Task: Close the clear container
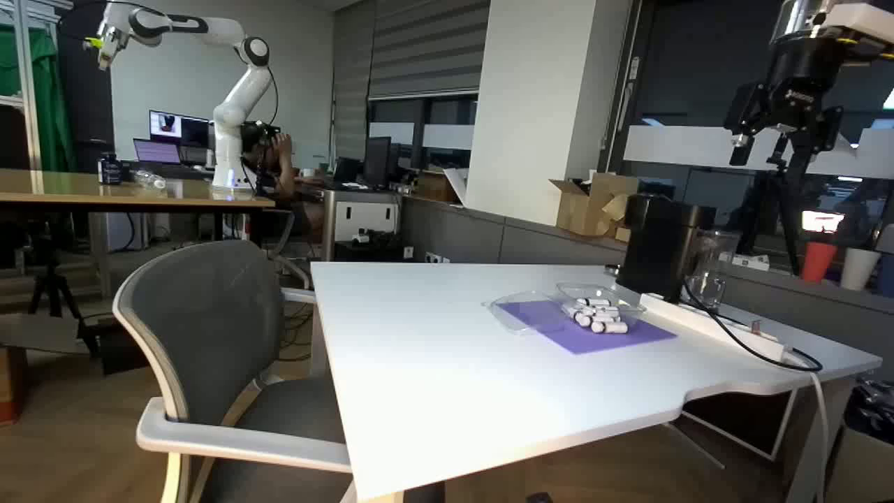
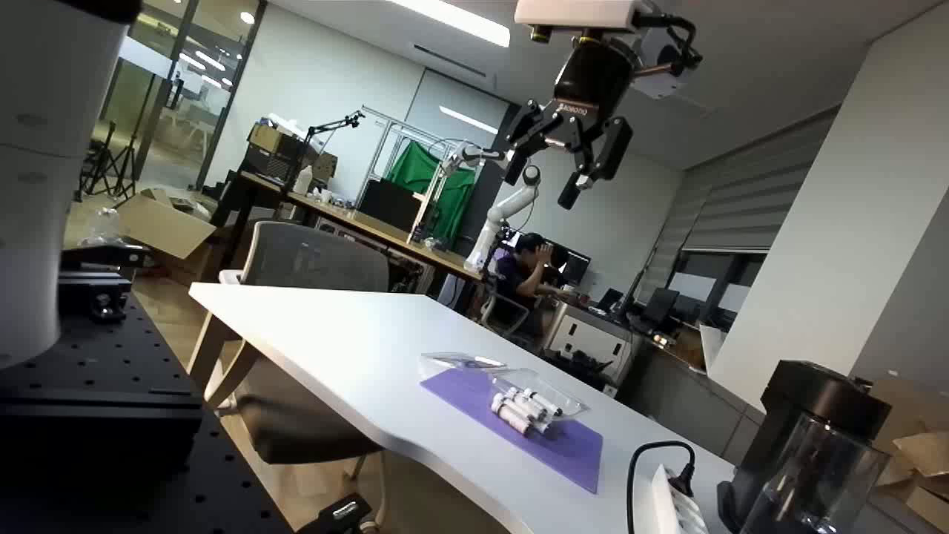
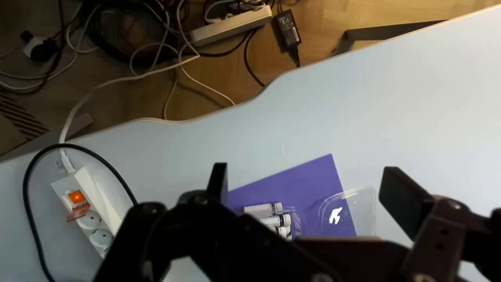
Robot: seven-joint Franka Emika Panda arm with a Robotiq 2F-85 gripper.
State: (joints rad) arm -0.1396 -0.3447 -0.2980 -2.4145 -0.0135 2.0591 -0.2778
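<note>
Clear container open; end effector hides part in wrist view only.

A white table carries a purple mat, power strip and appliance.

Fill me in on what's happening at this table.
A Franka arm has its gripper over the white table, fingers spread and nothing held. Below it, the clear container sits open on a purple mat, with small capped vials inside. Its lid lies spread out to the side, reaching past the mat's edge. The container is yet to be closed, and the gripper isn't touching it.
</note>
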